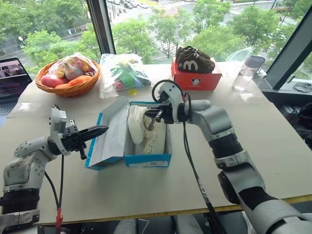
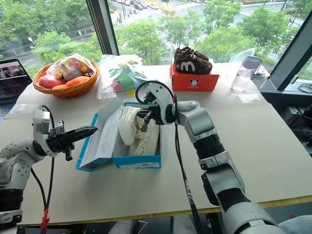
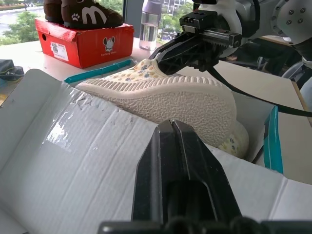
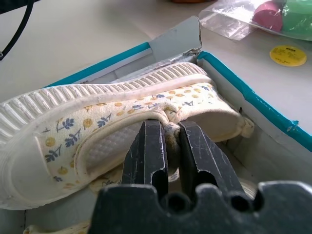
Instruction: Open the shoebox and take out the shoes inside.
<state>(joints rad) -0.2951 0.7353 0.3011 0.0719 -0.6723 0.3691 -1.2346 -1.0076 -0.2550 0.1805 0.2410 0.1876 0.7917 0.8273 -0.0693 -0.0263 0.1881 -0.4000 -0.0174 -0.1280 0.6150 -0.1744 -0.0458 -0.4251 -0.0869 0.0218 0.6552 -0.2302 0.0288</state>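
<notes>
Shoebox (image 1: 146, 158) positioned at centre of the pale table (image 1: 273, 146), lid (image 1: 109, 139) hinged fully open toward the robot's left, white inside facing up. Bright blue outer walls, white label on the near end.

Two cream-white shoes inside the box. Upper shoe (image 1: 136, 122) tipped on its side, ribbed pale sole toward the lid, fabric printed with small yellow dots and blue leaf marks, raised partly above the box rim. Second shoe (image 1: 155, 141) lying lower in the box beneath it.

Right gripper (image 4: 168, 146) closed to a narrow gap, pinching the collar edge of the upper shoe between both black fingers.

Left gripper (image 1: 95, 132) fully closed, empty, pointing level toward the open lid, just beside its outer edge, not touching.

Behind the box: clear bag of coloured items (image 1: 122, 73), wicker basket of toys (image 1: 68, 78), red box (image 1: 195, 78) carrying dark brown shoes (image 1: 195, 59), clear bottle (image 1: 246, 73). Laptop (image 1: 12, 78) at far left edge.
</notes>
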